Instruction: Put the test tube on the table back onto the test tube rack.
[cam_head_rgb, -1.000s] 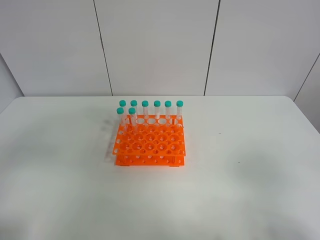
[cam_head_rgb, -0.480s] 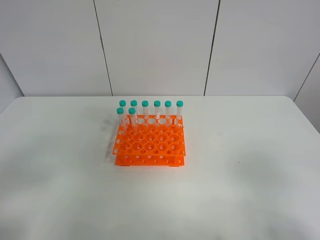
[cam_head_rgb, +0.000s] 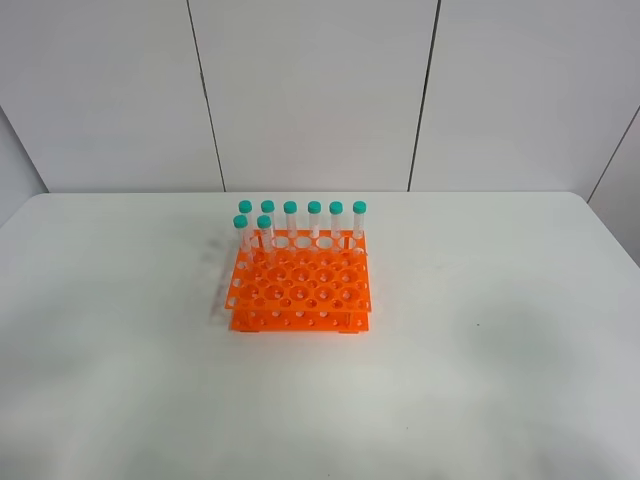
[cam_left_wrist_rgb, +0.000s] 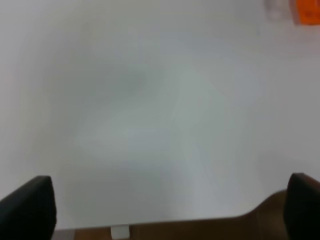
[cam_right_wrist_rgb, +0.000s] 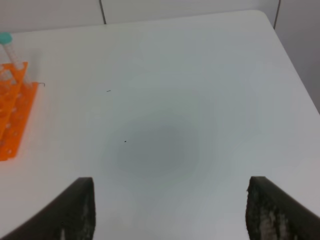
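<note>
The test tube rack (cam_head_rgb: 300, 290) is seen near the middle of the table (cam_head_rgb: 500, 350). Eight teal-capped tubes (cam_head_rgb: 314, 222) are held upright in it (six in the back row, two in the next row at the left end). No tube is seen lying on the table. The left gripper (cam_left_wrist_rgb: 170, 210) is spread wide over bare tabletop, nothing between its jaws. The right gripper (cam_right_wrist_rgb: 170, 210) is likewise parted and unloaded, the rack's edge (cam_right_wrist_rgb: 12, 115) being off to one side.
</note>
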